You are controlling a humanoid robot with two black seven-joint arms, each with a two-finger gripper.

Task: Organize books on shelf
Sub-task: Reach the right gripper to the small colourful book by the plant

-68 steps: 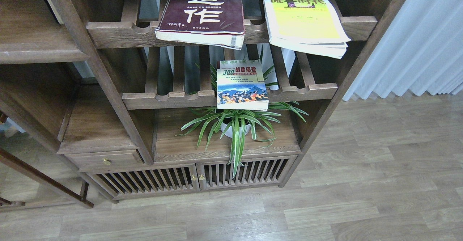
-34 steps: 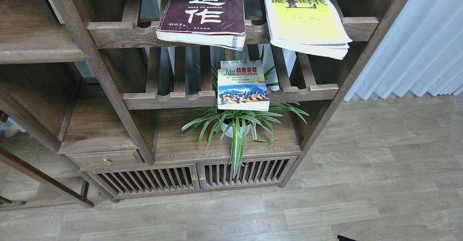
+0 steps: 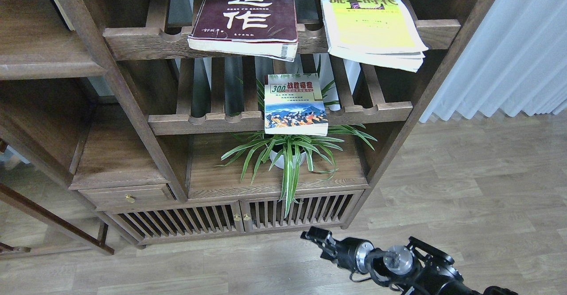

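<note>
the right gripper [image 3: 315, 235] is showing at the bottom of the head view, low over the wooden floor [image 3: 465, 188] in front of the unit's slatted doors [image 3: 234, 219], and it is too small and dark to tell how its fingers are standing. it is touching nothing and sitting well apart from every book. the maroon book [image 3: 246, 13] with large white characters is lying flat on the upper slatted rack [image 3: 141, 42], its near edge hanging over the scalloped front rail. the yellow-green and white book [image 3: 370, 25] is lying just beside it to the right on the same rack, also sticking out past the rail. the small "300" book [image 3: 294, 104] is resting on the lower slatted rack [image 3: 199, 122], directly above a potted spider plant [image 3: 288, 153] whose leaves are spreading under it. the solid dark-brown shelf [image 3: 40, 60] is sitting at the upper left, well apart from all three books. a white curtain [image 3: 509, 56] is hanging at the right.
</note>
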